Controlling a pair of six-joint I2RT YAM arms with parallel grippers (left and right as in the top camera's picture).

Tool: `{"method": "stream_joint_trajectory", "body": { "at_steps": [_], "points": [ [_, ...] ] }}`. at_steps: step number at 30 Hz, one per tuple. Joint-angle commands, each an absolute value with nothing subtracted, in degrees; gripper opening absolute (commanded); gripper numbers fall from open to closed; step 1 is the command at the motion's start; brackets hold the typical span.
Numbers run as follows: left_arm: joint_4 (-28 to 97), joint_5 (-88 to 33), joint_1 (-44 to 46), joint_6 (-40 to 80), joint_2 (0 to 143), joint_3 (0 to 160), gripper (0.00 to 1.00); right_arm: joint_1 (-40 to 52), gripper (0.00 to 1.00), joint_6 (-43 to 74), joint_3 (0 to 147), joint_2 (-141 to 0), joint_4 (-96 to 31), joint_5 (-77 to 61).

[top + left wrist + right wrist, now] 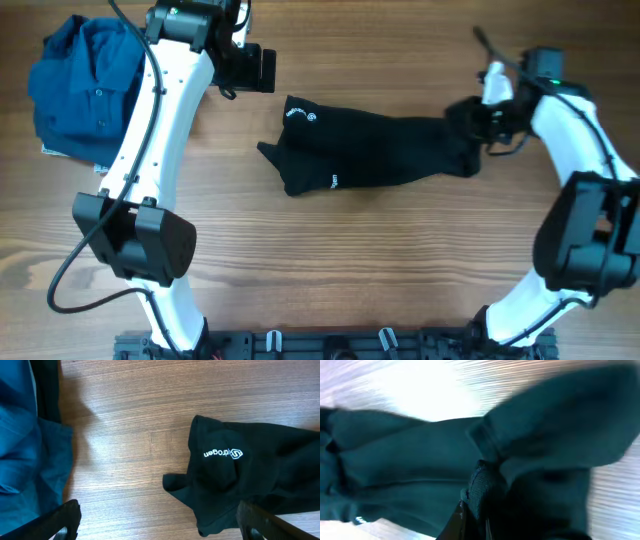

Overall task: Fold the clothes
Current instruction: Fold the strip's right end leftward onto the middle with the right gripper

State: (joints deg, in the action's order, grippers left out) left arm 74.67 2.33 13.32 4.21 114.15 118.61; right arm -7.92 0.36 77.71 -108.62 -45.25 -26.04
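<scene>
On wooden table (400,262): black shirt (385,152).

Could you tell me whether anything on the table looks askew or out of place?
The black shirt lies bunched in a crumpled strip, one end pinched by the right gripper. The blue shirt sits rumpled at the left edge.

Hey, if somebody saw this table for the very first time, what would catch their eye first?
The black shirt stands out most, bunched into a long strip across the middle of the wooden table, with its right end pinched in the shut right gripper. The left gripper hangs wide open near the shirt's logo end, holding nothing. A crumpled blue shirt lies at the far left corner.
</scene>
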Motion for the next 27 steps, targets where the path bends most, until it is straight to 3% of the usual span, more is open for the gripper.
{"method": "stream_joint_trajectory", "body": {
  "at_steps": [1,13,14,15,16,17,20,27],
  "points": [
    [74.22,3.09,12.95,4.99,114.10,118.72,1.00,-2.20,0.04,4.38,78.52,-108.20,-44.56,-24.18],
    [73.45,3.09,12.95,4.99,114.10,118.72,1.00,8.58,0.07,7.64,78.41,-108.27,-45.04,-22.37],
    [73.45,3.09,12.95,4.99,114.10,118.72,1.00,8.82,0.21,7.64,78.41,-108.27,-45.52,-22.41],
    [73.45,3.09,12.95,4.99,114.10,118.72,1.00,8.97,0.52,7.57,78.41,-108.27,-45.93,-22.44],
    [73.45,3.07,12.95,4.99,114.10,118.72,1.00,9.15,0.75,7.42,78.41,-108.27,-46.61,-22.44],
    [73.43,3.07,12.95,4.99,114.10,118.72,1.00,9.39,0.89,6.66,78.41,-108.25,-47.31,-22.46],
    [73.03,3.09,12.95,4.99,114.10,118.72,1.00,9.74,1.00,4.49,78.54,-107.74,-48.86,-22.41],
    [72.60,2.15,12.95,5.02,114.10,118.72,1.00,9.67,0.99,5.78,82.61,-102.54,-50.26,-19.75]
  ]
}}
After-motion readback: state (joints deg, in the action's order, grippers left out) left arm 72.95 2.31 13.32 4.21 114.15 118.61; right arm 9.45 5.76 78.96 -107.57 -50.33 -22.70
